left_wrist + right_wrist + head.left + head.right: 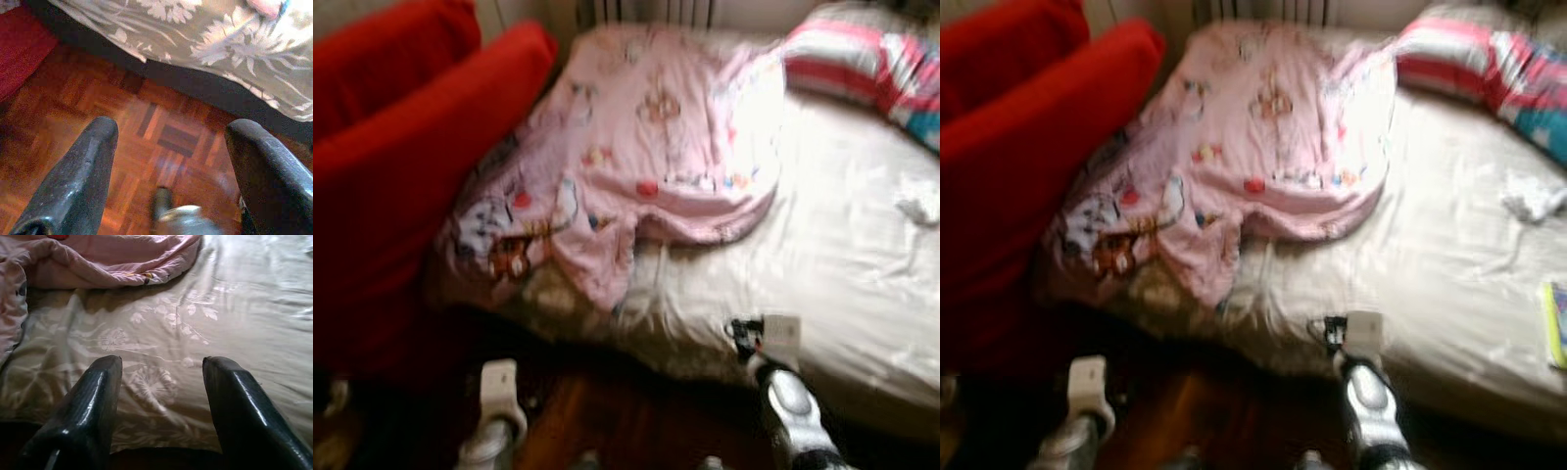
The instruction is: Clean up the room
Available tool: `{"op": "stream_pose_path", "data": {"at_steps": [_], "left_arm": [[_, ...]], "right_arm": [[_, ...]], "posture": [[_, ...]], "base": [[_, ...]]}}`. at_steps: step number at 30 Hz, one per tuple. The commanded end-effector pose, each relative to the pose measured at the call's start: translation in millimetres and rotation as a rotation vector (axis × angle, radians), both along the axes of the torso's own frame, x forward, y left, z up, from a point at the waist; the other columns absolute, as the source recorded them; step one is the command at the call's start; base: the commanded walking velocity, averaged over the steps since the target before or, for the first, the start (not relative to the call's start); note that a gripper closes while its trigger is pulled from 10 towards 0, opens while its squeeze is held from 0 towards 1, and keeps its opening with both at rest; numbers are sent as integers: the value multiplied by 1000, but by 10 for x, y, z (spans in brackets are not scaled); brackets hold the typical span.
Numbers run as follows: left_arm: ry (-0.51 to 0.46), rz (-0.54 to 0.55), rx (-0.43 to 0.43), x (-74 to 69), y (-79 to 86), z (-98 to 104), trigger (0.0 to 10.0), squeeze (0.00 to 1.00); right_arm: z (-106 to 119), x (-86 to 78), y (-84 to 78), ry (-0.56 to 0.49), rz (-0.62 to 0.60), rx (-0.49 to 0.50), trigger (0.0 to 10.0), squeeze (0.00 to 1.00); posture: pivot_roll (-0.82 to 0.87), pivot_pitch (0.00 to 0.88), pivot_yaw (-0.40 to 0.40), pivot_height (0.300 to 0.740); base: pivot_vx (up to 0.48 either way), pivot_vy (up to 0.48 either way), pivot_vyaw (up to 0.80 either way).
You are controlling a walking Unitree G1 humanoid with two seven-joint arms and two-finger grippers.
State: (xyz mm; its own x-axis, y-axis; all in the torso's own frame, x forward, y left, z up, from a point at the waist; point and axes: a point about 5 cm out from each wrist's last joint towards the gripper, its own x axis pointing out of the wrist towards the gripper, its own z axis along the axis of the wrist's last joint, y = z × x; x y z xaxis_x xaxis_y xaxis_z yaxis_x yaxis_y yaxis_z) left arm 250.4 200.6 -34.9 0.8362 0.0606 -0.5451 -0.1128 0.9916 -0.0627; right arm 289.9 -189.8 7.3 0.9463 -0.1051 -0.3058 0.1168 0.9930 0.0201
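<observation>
Pink cartoon-print blanket (646, 147) on bed (842, 245), lettering unreadable

A bed (842, 284) in pale floral sheets stands on dark parquet floor (161, 142), red armchair (401, 166) at left.

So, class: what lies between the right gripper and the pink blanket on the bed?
In the right wrist view, only bare floral bedsheet lies between the open right gripper and the pink blanket.

Both pincers (166, 147) (161, 382) wide apart, low.
</observation>
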Motion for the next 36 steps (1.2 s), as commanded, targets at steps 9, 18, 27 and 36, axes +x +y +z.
{"op": "stream_pose_path", "data": {"at_steps": [9,18,27,36], "left_arm": [[34,17,30,-125,120,-66,10000,0],[26,13,32,-109,114,-54,10000,0],[13,15,38,-106,119,-44,10000,0],[10,12,19,-113,110,-49,10000,0]], "right_arm": [[-35,-12,155,9,26,27,10000,0],[-39,-15,165,9,26,28,10000,0],[-33,-7,159,9,24,27,10000,0],[-43,-14,160,15,20,33,10000,0]], "posture": [[-49,137,30,723],[-50,127,33,723],[-42,148,29,723],[-34,154,29,723]], "base": [[0,476,0],[0,476,0],[0,191,0],[0,0,0]]}}
